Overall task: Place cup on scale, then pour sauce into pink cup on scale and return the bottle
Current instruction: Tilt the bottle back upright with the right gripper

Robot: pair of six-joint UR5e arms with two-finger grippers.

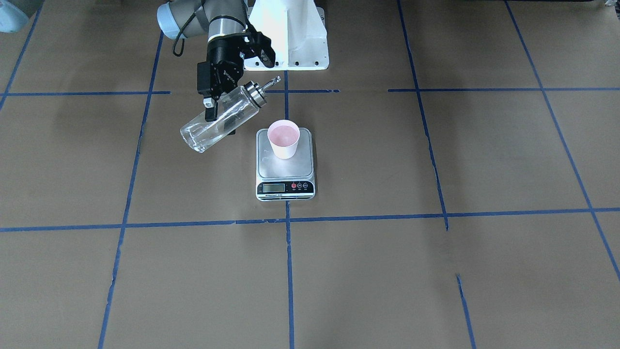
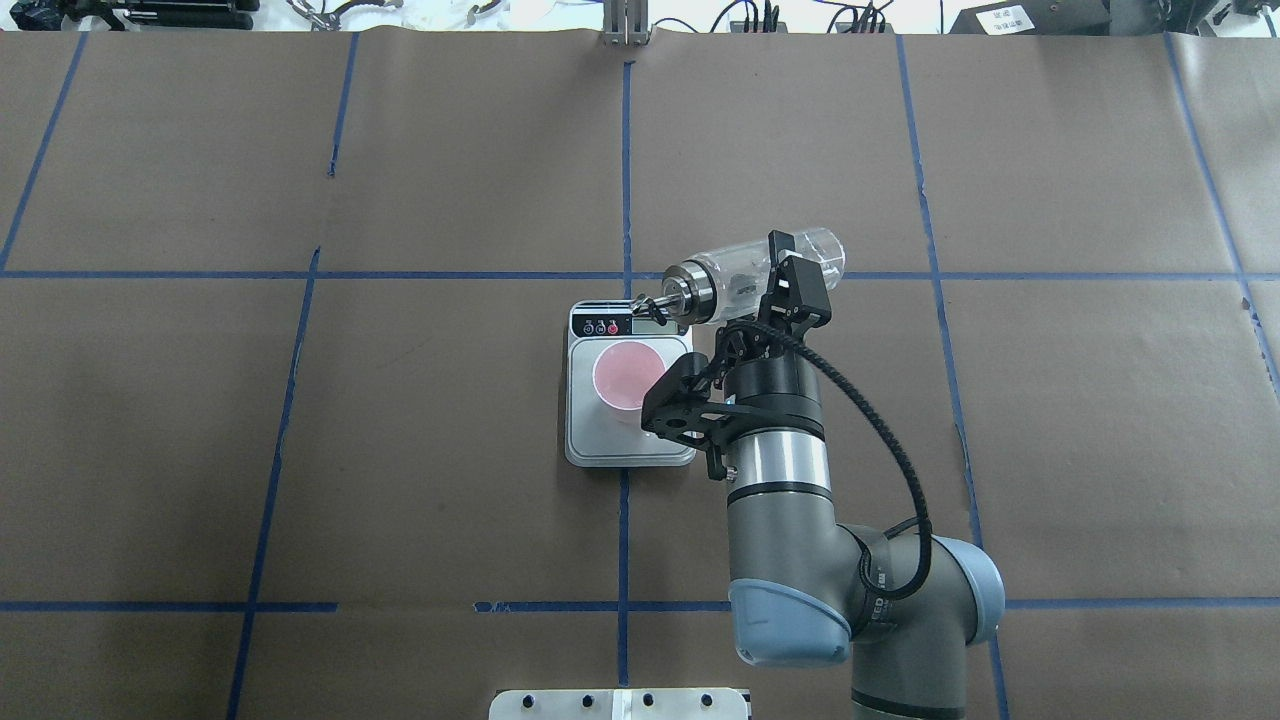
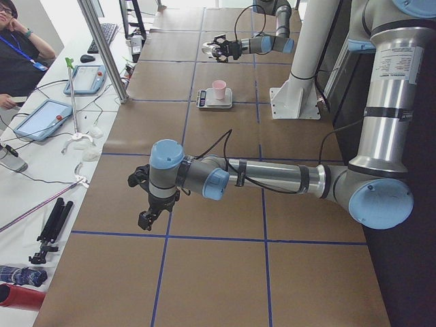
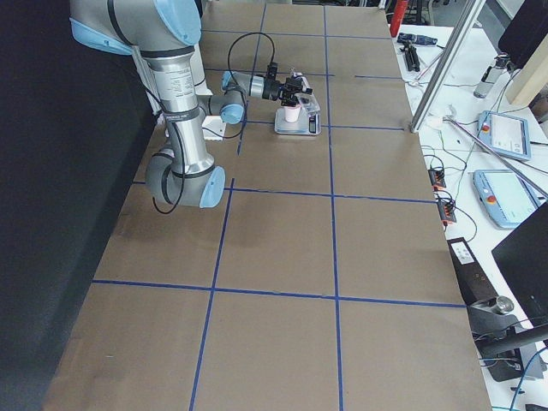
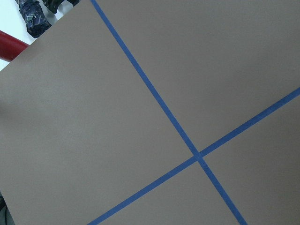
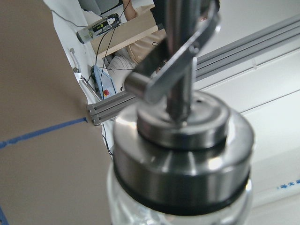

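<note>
Holding the bottle [image 1: 198,133] across its glass body, the right gripper [image 1: 220,118] has its jaws shut against the two sides, in the air above the table [image 1: 436,271].

- The bottle is steeply tilted, close to lying flat. Its metal cap [image 1: 254,93] and spout [image 1: 271,82] face the scale side, and its base points away from it. The glass looks clear.
- The scale [image 1: 286,169] lies flat on the brown table cover, display strip facing away from the robot.
- The cup [image 1: 284,139] stands upright on the steel platform, on the half nearer the robot, with its pink inside showing. I cannot tell whether any liquid is in it.
- Spout and cup: in the overhead view the tip sits over the scale's black strip, while in the front view it sits past the scale's far edge. It is probably above and just beside the cup, not over its mouth.
- The left gripper [image 3: 145,219] hangs over the table, well apart from the scale, and shows only in the side view. Its jaws stand wide open.
- The left wrist camera shows mostly brown cover and crossing blue tape [image 5: 199,157].
</note>
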